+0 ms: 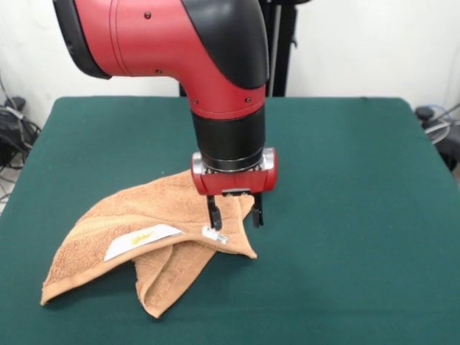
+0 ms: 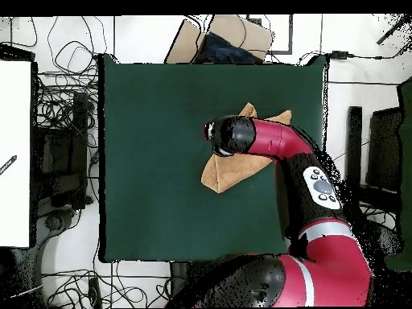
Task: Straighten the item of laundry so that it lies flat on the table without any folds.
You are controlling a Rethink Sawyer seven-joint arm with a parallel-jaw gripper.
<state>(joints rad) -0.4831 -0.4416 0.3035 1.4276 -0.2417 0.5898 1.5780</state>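
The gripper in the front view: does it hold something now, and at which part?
Nothing is clearly held. The gripper is open above the towel, with one fingertip at the folded edge beside the white tag, not closed on it.

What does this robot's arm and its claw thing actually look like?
The arm is thick and rounded, glossy red with black joint covers and a black cylindrical wrist. In the overhead view a grey panel with dark buttons sits on it. The gripper has a red block body with silver corners and two thin black fingers.
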